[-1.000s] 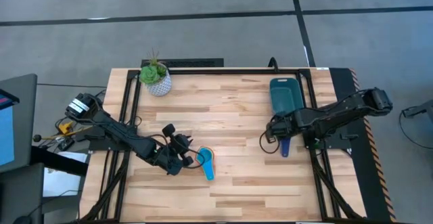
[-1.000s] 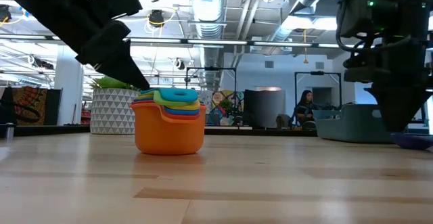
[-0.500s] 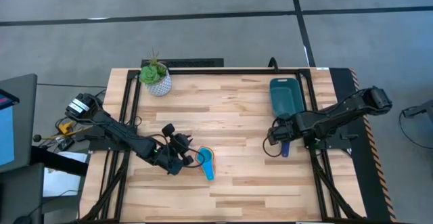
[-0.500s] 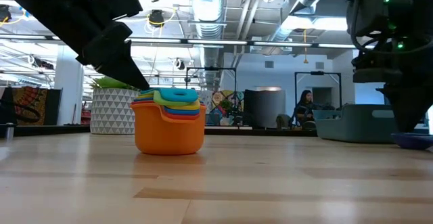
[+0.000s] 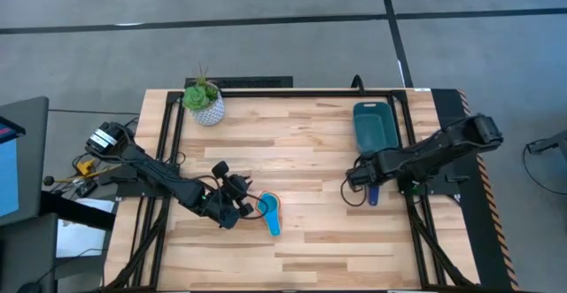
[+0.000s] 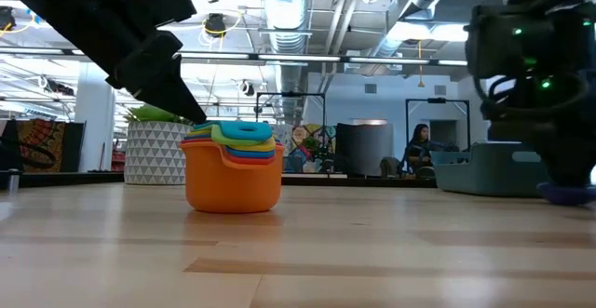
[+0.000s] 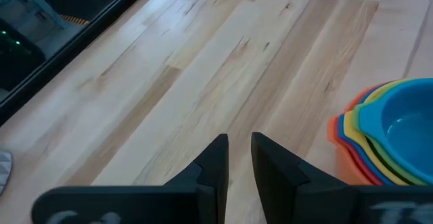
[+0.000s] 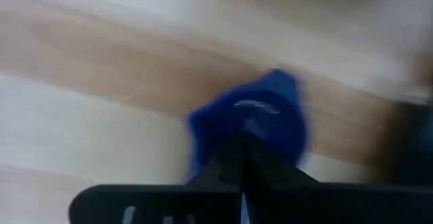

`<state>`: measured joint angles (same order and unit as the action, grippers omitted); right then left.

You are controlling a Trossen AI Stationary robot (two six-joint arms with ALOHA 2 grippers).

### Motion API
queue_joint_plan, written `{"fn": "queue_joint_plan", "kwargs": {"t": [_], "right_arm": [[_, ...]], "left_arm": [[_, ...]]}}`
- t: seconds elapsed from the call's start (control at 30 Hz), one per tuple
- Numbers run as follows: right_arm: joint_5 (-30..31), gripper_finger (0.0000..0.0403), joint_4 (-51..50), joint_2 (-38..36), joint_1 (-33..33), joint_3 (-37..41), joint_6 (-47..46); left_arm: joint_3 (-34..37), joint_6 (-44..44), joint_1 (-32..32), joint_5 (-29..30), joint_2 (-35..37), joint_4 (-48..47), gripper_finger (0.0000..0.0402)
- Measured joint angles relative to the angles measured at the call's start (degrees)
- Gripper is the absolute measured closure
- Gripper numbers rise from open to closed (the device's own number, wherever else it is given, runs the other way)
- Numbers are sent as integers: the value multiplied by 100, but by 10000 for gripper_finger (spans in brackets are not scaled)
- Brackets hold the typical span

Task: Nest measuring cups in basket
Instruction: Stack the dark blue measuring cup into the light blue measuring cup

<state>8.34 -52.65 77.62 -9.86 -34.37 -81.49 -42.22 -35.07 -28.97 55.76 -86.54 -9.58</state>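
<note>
We are looking at the wooden surface first: the dark teal basket is sitting toward its right side, with no cup visible in it from above, and the white plant pot is standing near the far left corner.

Over by the left arm, the nested stack of measuring cups is resting on the wood, orange on the outside and light blue on top. The left pincer is hovering just beside it, its fingers a narrow gap apart and pinching nothing. It is sitting where it sat a second ago.

The change is on the right. The right pincer is now pressed together at the navy cup, which is lying just in front of the basket, outside it. A second ago those fingers were standing apart above the cup; they have been closing since, and the arm has shifted slightly along the cup.

We judge that the last loose cup is still to be gripped and carried to the stack.
</note>
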Motion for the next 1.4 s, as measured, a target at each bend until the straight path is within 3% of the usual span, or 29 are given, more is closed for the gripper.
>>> {"fn": "queue_joint_plan", "kwargs": {"t": [0.23, 0.57, 0.87, 1.23, 1.4], "right_arm": [[-193, 377, 1053, 357, 31, -182, 354], [94, 383, 2042, 412, -65, -753, 942], [649, 336, 736, 411, -68, -1177, 1331], [110, 240, 1596, 435, 267, -931, 3131], [25, 232, 1544, 550, 391, -929, 3537]], "left_arm": [[-1, 43, 2, -63, 0, -12, 347], [-2, 73, 1, -130, 13, -6, 347], [-4, 38, -27, -149, 152, -63, 347], [-4, 144, -8, -117, 317, 3, 347], [-4, 142, -7, -135, 317, 2, 347]]}}
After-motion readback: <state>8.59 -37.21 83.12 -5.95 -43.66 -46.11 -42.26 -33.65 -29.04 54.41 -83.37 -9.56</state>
